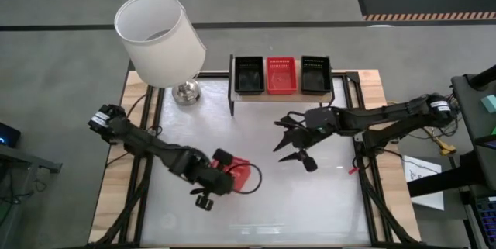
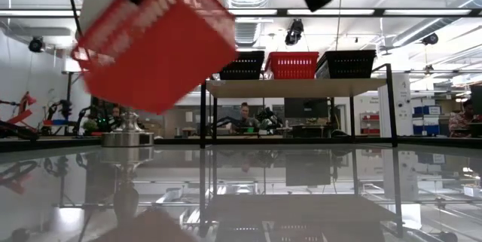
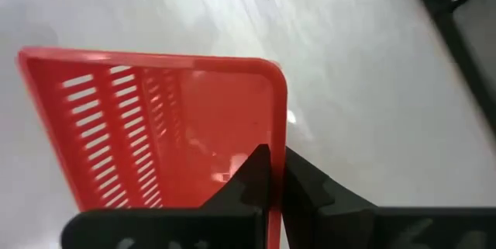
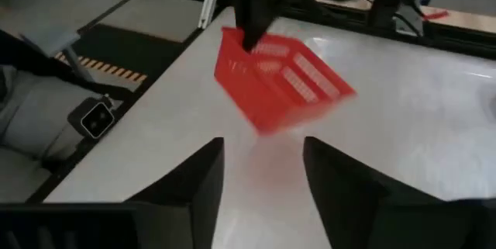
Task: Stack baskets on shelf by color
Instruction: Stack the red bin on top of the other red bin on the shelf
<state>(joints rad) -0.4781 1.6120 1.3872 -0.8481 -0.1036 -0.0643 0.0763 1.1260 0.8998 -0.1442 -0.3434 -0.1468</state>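
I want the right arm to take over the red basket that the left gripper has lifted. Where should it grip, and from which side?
Probably the free rim opposite the left gripper, which is shut on one wall edge of the red basket. The basket hangs tilted above the table, so its far wall is exposed. The open right gripper faces it and could come in from the right side, pinching that thin perforated wall.

shelf [image 1: 283,96]: back of the table [image 1: 325,195], three baskets [image 1: 281,74] side by side on it
lamp [image 1: 160,39]: left of the shelf
fourth basket [image 1: 235,174]: off the table, front left
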